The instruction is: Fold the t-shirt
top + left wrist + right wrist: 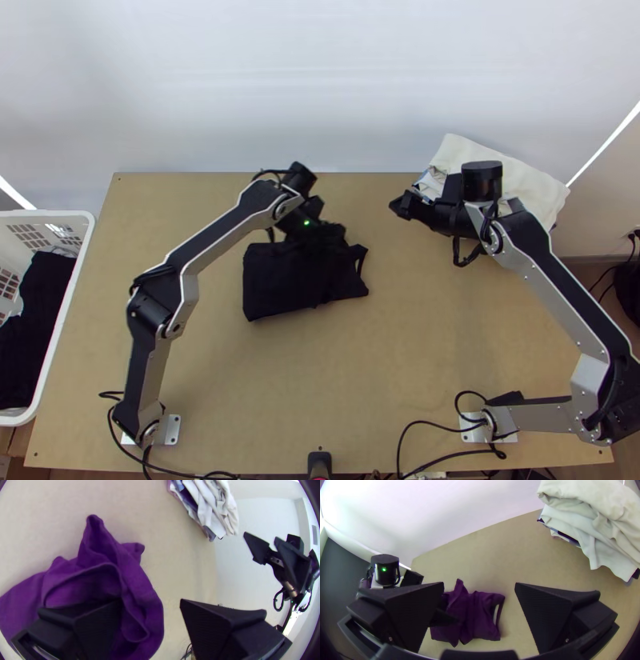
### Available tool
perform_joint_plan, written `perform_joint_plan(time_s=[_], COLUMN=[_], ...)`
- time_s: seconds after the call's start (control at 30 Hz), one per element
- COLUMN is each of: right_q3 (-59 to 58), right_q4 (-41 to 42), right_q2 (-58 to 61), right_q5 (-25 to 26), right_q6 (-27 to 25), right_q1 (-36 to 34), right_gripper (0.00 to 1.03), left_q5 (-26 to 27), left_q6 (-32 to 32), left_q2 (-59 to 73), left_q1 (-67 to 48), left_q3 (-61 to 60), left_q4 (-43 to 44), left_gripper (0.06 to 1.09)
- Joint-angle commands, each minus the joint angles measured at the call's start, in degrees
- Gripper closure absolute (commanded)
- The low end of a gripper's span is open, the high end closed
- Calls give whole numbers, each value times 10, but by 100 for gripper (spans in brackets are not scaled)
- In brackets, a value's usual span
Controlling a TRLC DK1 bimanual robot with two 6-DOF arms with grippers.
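The t-shirt (pixel 276 284), black from above, lies as a compact, partly folded bundle left of the table's middle, with a loop of cloth at its right end. My left gripper (pixel 330 228) is over its back part. In the left wrist view, the purple-looking shirt (pixel 140 580) has raised, rumpled folds, and that gripper (pixel 151 605) stands open, one finger over the cloth. My right gripper (pixel 402 206) is at the back, to the right of the shirt. It is open in the right wrist view (pixel 479 586), where the shirt (pixel 480 613) lies farther off beyond its fingers.
A stack of light folded cloths (pixel 512 172) stands at the table's back right corner, beside the right arm. A white basket (pixel 50 216) with dark cloth is off the left edge. Cables (pixel 432 424) run along the near edge.
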Motion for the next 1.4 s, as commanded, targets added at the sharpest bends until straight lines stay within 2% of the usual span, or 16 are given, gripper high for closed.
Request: perform_joint_plan(time_s=[0.0, 0.17, 0.33, 0.57, 0.77, 1.13, 1.37], right_q3=[-34, -57, -49, -28, -22, -21, -18], right_q4=[11, 12, 19, 19, 34, 57, 84], right_q2=[15, 38, 66, 128, 180, 252, 293], right_q5=[-2, -2, -2, -111, -143, -153, -170], right_q6=[-8, -5, -2, 23, 16, -34, -35], right_q1=[3, 35, 71, 86, 86, 70, 61], right_gripper=[4, 4, 4, 4, 4, 4, 4], left_q5=[7, 6, 7, 7, 7, 5, -2], left_q6=[-43, -84, -74, -27, -14, -14, -19], left_q2=[-3, -31, -61, -98, -121, -151, -163], left_q1=[7, 43, 99, 181, 219, 253, 262], left_q3=[63, 99, 89, 74, 67, 35, 23], left_q4=[22, 39, 25, -40, -62, -68, -69], left_gripper=[10, 10, 10, 10, 10, 10, 10])
